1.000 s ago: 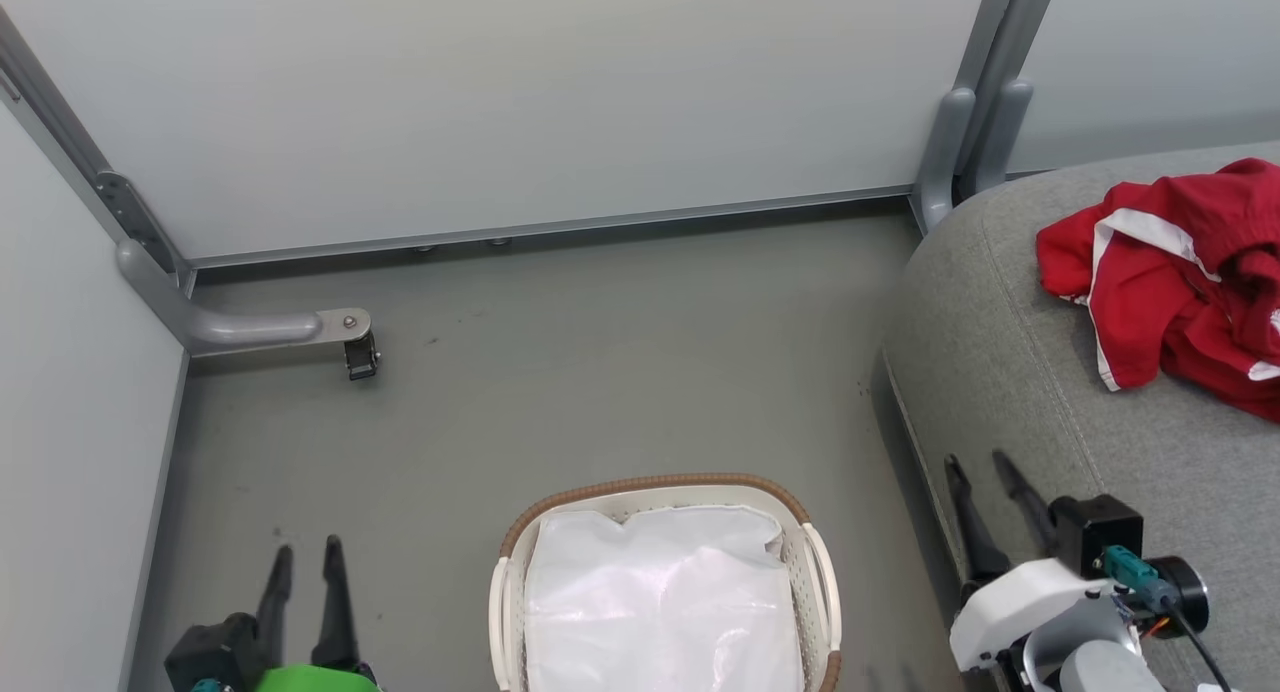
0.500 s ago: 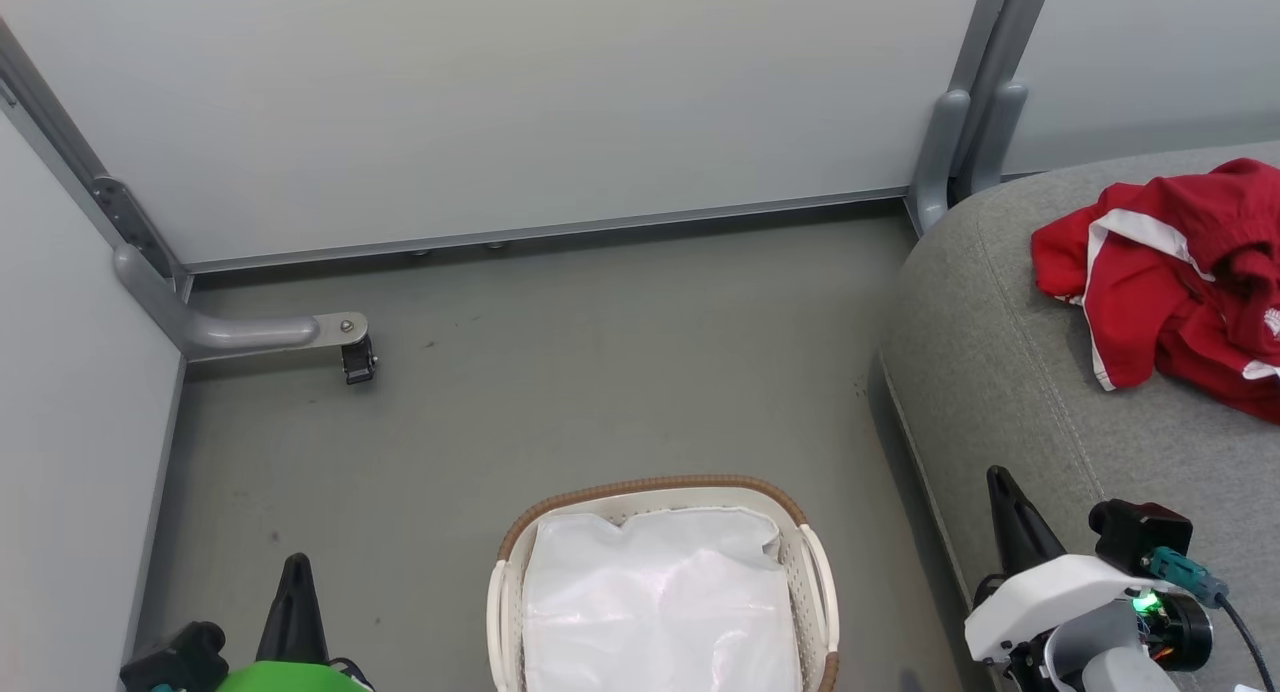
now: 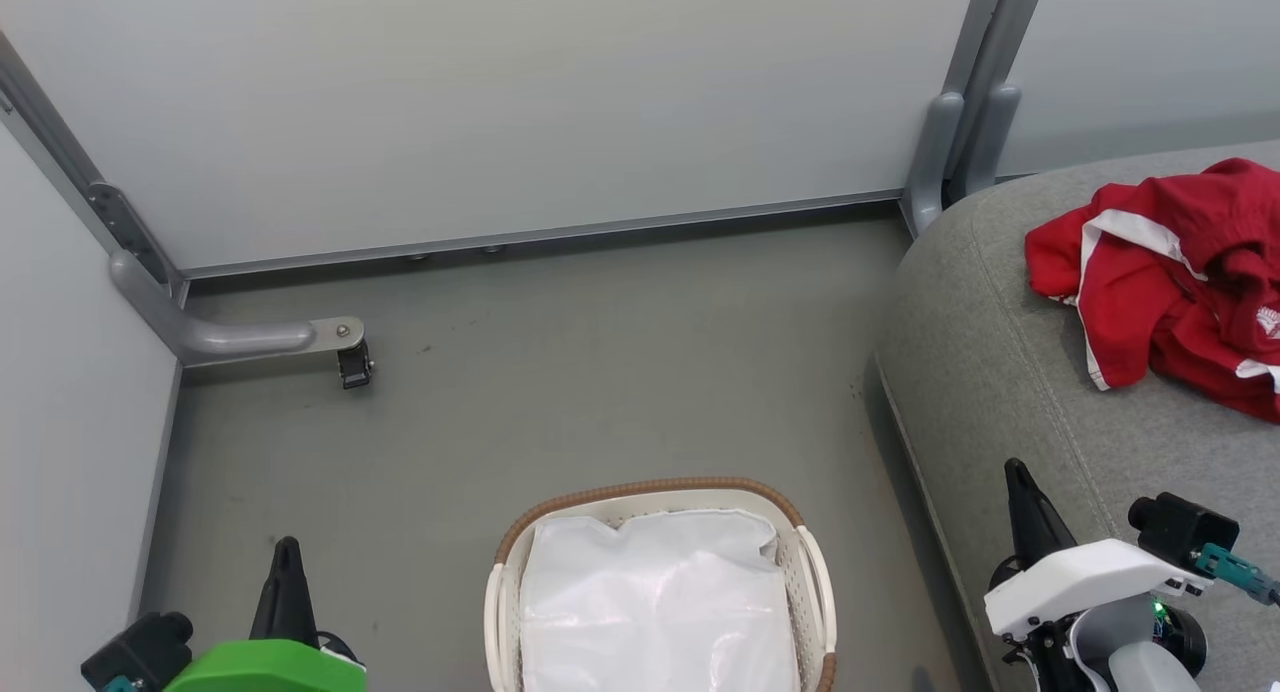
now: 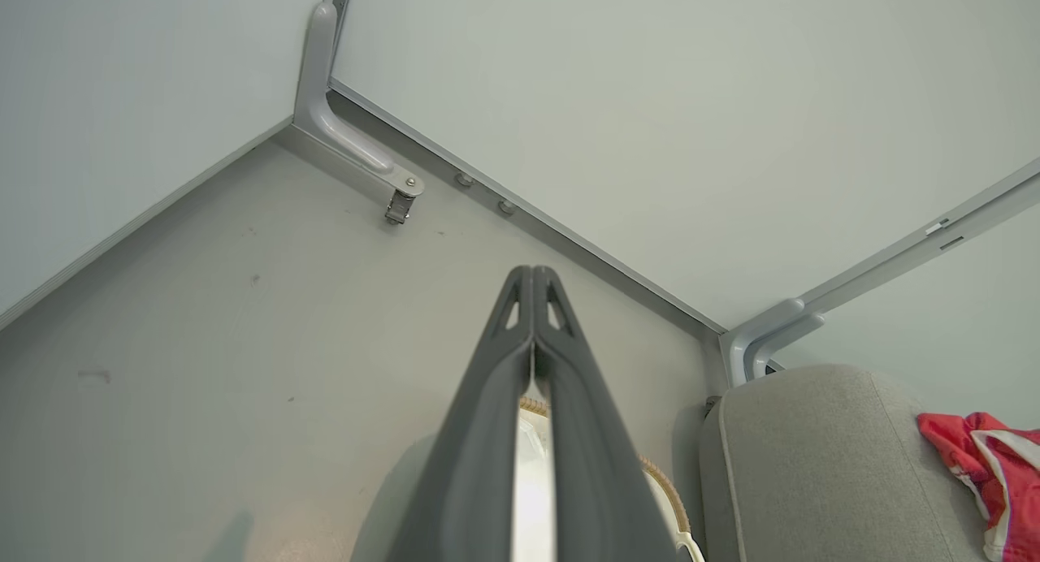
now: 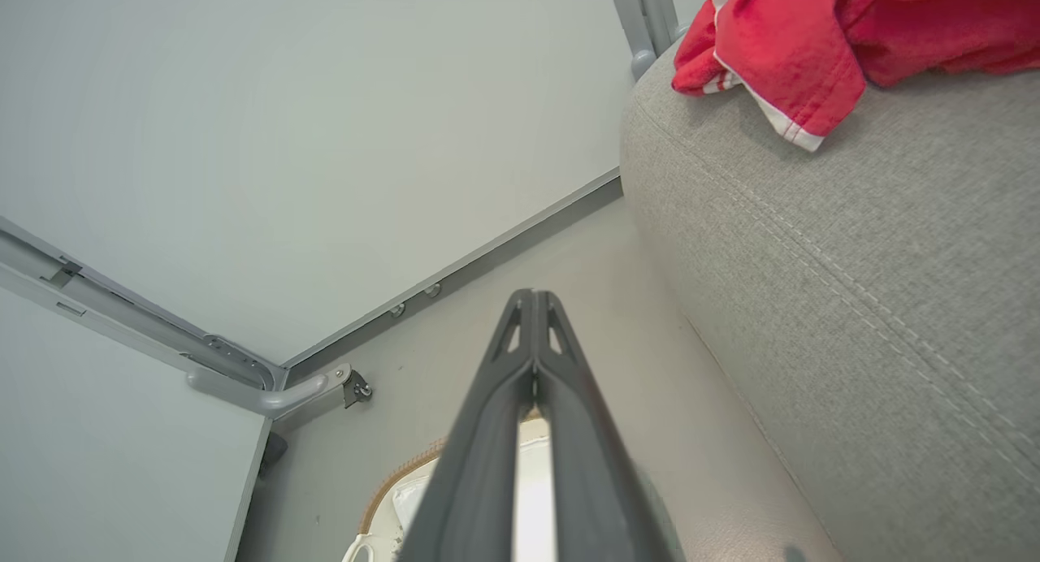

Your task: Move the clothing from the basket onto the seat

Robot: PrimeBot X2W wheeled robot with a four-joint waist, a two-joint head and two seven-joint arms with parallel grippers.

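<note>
- Presently, the clothing (image 3: 1165, 272) lies on the seat (image 3: 1000, 372) as a crumpled red heap with white stripes. It sits toward the seat's far right, and its right side runs past the edge of the head view.
- Seat: a grey woven cushion with rounded edges and a stitched seam. It stands to the right of the basket (image 3: 640, 492), apart from it.
- Basket: on the floor (image 3: 600, 372), low in the centre of the head view. It has a brown woven rim and cream perforated walls. A white liner (image 3: 655, 602) is spread across its opening.
- My right end effector (image 3: 1015, 469): clenched, the two dark fingers pressed together at the tips and grasping nothing. It is at the seat's near left edge, well apart from the clothing.
- My left end effector (image 3: 288, 547): clenched in the same way, grasping nothing. It hangs over the floor to the left of the basket, not touching it.
- Surroundings: pale wall panels (image 3: 500, 102) enclose the floor, and a grey metal bracket (image 3: 250, 337) stands at the left corner.
</note>
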